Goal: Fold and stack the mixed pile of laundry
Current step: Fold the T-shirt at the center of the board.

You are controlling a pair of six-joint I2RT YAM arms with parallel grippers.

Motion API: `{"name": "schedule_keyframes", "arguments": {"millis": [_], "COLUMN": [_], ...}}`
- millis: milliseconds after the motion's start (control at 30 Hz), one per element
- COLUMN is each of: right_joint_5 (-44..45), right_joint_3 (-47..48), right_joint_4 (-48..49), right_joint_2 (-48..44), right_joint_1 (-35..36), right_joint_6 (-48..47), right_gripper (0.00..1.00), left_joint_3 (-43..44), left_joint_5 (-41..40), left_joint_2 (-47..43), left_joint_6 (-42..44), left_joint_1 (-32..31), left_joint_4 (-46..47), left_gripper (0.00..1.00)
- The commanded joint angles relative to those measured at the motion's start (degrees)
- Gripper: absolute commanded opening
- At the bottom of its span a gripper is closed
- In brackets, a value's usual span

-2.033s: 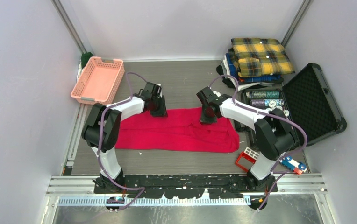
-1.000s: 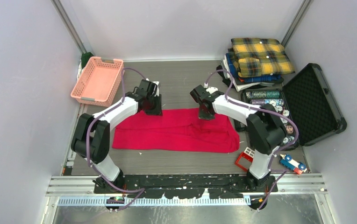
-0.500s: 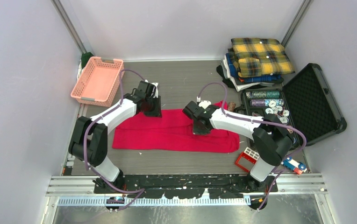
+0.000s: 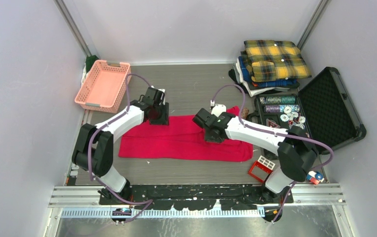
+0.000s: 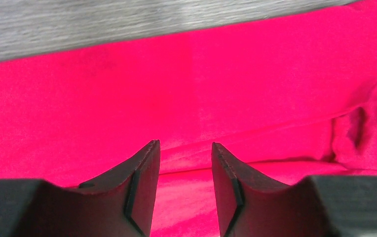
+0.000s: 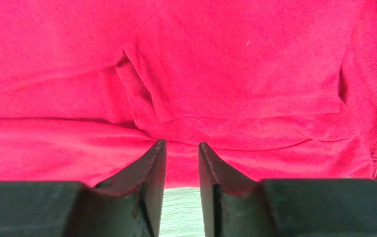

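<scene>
Top external view: grey wood-grain desk (image 4: 196, 84) carries the plain bright red T-shirt (image 4: 176, 140), soft knit, a flat long band mid-desk; yellow-and-black plaid button shirt (image 4: 274, 59) sits folded far right. Left pincer (image 5: 185, 143) and right pincer (image 6: 179, 143) are narrowly parted, empty, at creased folds. Judgement: pinch both layers at one hem, lift evenly, no dragging.

T-shirt (image 4: 176, 140) at centre, basket (image 4: 113, 63) behind-left, button shirt (image 4: 274, 59) atop stack (image 4: 263, 85) behind-right
</scene>
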Motion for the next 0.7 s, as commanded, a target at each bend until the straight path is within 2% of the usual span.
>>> {"name": "schedule_keyframes", "arguments": {"millis": [0, 67, 233, 500, 667], "right_joint_5": [7.41, 7.94, 6.86, 2.73, -0.06], "right_joint_3": [3.59, 4.09, 4.29, 8.0, 11.14], "right_joint_4": [-1.39, -1.14, 3.8, 8.19, 10.46], "right_joint_2": [-3.07, -1.64, 4.58, 16.65, 22.14], "right_joint_1": [-0.43, -1.5, -4.61, -6.48, -6.6], "right_joint_6": [1.5, 2.48, 2.76, 2.23, 1.51], "right_gripper": [0.4, 0.43, 0.44, 0.43, 0.43], "left_joint_3": [-2.15, -2.78, -3.83, -6.61, -10.45], "left_joint_5": [-5.78, -6.73, -8.6, -11.4, -9.39], "left_joint_2": [-1.9, -1.04, 1.07, 1.59, -0.34], "left_joint_6": [-1.32, -1.42, -1.53, -3.92, -7.5], "left_joint_1": [-0.44, -0.45, -0.45, -0.45, -0.53], "left_joint_4": [-1.48, -1.57, -1.57, -3.07, -4.47], "left_gripper": [0.47, 0.51, 0.55, 0.56, 0.55]}}
